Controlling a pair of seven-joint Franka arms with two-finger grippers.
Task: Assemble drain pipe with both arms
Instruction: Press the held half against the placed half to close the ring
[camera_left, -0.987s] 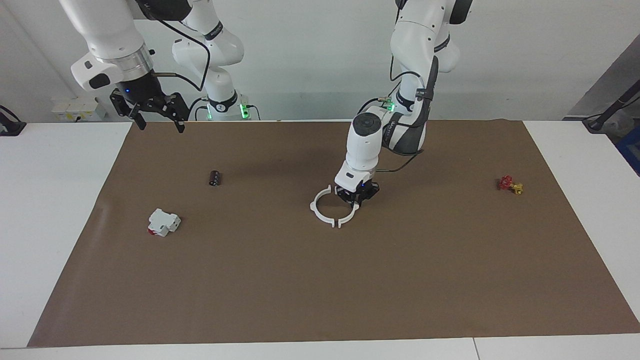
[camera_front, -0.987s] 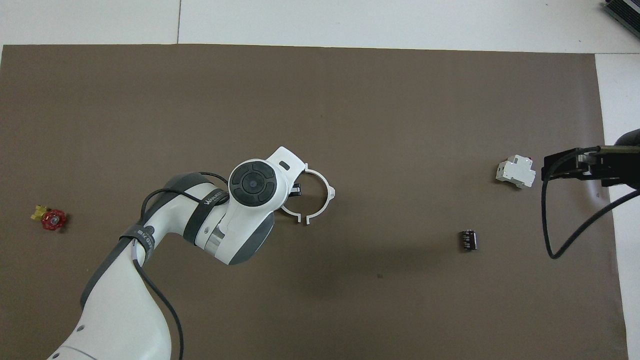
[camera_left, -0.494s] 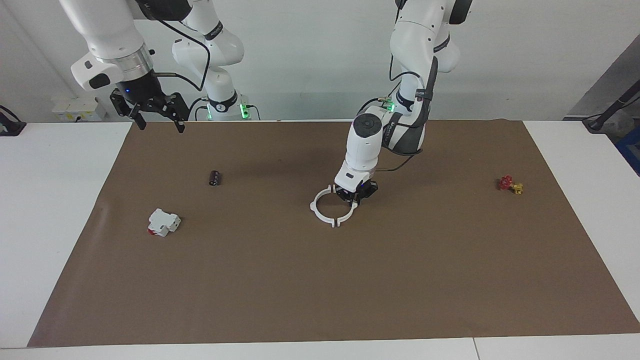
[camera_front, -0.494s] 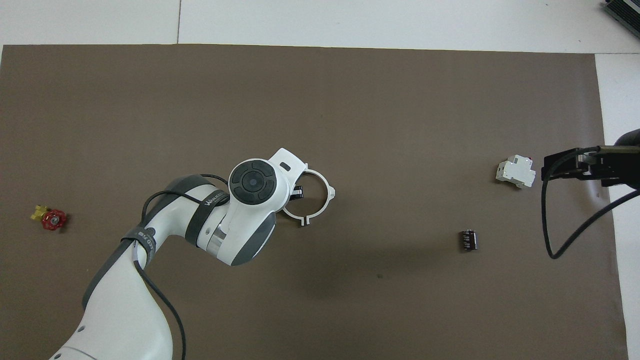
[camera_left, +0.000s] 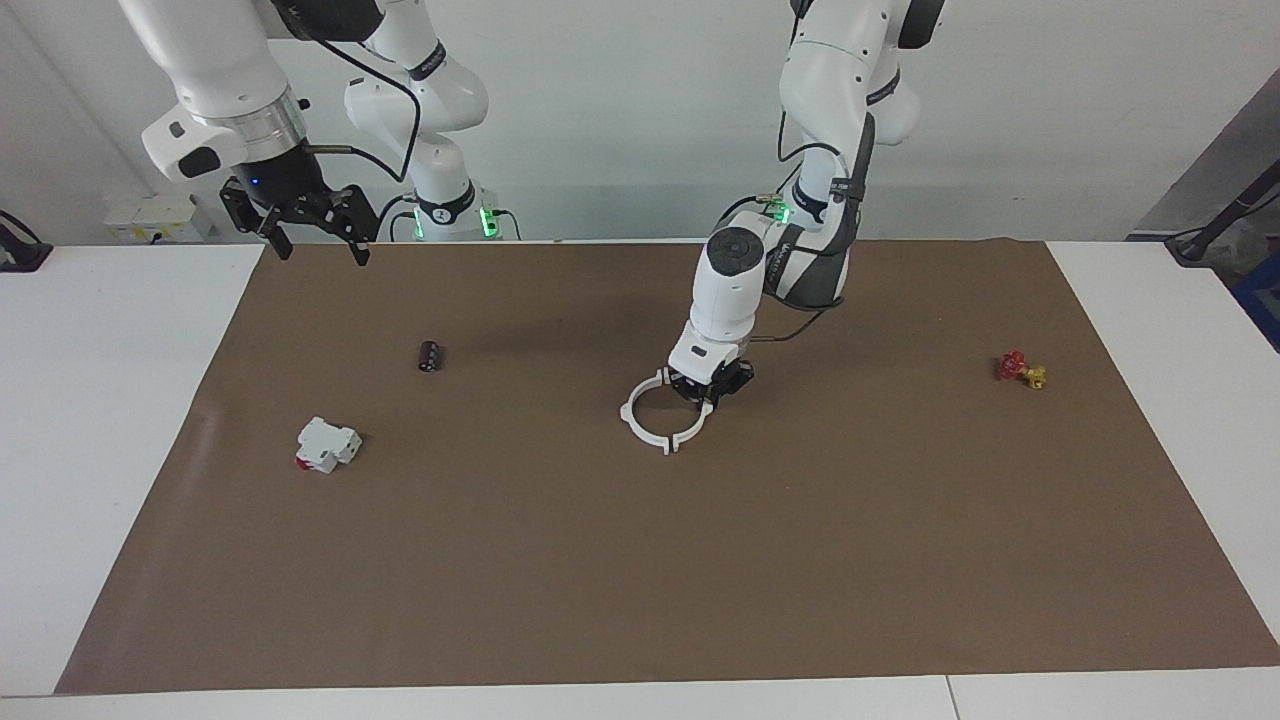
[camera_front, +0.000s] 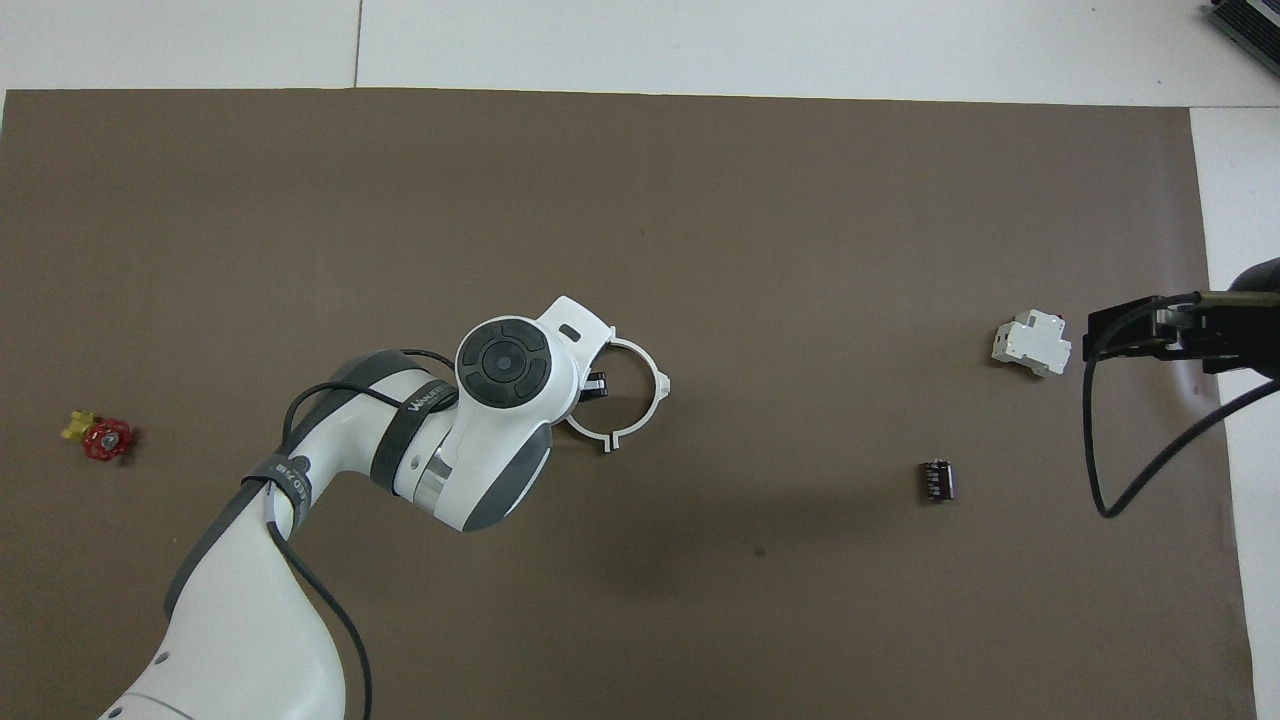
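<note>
Brown mat (camera_left: 640, 560), mid-table: left gripper (camera_left: 708, 398) pinches one half of the drain pipe (camera_left: 650, 432), ring looks nearly joined right beneath it. Right gripper (camera_left: 312, 232) waits spread, well apart.

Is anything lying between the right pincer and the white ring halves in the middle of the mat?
The white breaker lies between them. The right pincer hangs open above the mat's edge at its own end; the black cylinder lies off that line. The left pincer is shut on the drain pipe.
</note>
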